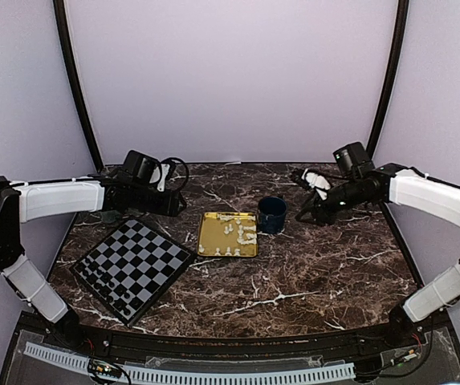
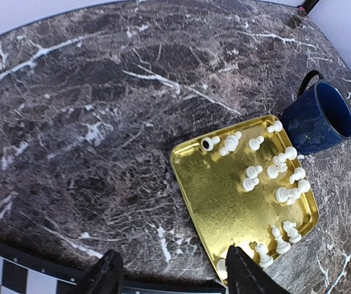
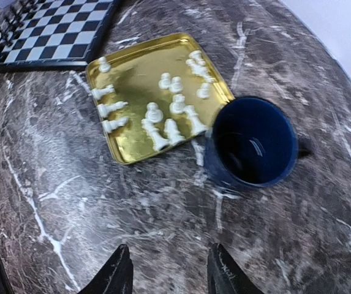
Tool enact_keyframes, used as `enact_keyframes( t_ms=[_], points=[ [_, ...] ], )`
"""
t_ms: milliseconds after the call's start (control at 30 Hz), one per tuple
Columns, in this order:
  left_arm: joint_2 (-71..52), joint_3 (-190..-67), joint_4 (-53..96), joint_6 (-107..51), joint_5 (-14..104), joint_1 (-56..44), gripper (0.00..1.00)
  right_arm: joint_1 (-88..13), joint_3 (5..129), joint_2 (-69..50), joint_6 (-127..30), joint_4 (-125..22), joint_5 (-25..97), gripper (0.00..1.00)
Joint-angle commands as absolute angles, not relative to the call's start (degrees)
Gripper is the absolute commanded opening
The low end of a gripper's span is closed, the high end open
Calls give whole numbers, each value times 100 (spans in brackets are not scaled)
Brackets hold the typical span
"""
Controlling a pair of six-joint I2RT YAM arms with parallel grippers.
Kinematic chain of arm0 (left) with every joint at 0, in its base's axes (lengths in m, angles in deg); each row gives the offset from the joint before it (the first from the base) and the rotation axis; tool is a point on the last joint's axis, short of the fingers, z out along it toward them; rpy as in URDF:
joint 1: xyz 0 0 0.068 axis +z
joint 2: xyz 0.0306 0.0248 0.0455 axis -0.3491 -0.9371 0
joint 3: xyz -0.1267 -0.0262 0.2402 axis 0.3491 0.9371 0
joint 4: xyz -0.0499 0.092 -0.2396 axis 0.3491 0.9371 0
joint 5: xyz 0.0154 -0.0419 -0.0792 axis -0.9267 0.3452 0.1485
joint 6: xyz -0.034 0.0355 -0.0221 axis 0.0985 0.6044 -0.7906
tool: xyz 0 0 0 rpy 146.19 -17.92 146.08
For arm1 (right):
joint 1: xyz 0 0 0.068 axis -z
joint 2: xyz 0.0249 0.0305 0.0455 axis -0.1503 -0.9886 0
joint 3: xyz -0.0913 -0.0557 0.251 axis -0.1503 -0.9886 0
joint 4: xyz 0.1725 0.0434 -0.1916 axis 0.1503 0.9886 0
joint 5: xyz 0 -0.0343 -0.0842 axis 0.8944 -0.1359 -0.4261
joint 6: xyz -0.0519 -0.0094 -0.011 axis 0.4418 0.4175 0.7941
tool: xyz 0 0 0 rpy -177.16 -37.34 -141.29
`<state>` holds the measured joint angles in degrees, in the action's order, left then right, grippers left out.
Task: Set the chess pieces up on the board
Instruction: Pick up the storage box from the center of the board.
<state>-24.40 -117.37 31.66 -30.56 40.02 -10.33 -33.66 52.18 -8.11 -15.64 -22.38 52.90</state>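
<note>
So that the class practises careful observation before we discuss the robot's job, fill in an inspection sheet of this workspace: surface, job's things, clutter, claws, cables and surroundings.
Surface: dark marble-patterned table with white veins.
Job's things: board at the left, set cornerwise; white chess pieces in the gold tray, some standing, some lying; none seen on the board.
Clutter: blue cup beside the tray's right side; black pieces along the board's near-left edge.
Claws: left claw open, empty; right claw open, empty, near the cup.
Cables: black cable looped at the left wrist.
Surroundings: pale lilac walls, curved black poles.
</note>
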Motion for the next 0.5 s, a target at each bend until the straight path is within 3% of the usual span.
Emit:
enact_keyframes(
  t_ms=[0, 233, 467],
  points=[
    [-2785, -11989, 3539, -3636, 4313, -1162, 60, -4423, 5556, -1431, -732, -2011, 4843, 40],
    [-3061, -12048, 3672, -3843, 4603, -1205, 60, -5462, 6445, -2937, -68, -1962, 4567, 30],
    [-3011, -11874, 3662, -3991, 4707, -1202, 60, -5849, 7151, -4064, 234, -1976, 4218, 25]
  ],
)
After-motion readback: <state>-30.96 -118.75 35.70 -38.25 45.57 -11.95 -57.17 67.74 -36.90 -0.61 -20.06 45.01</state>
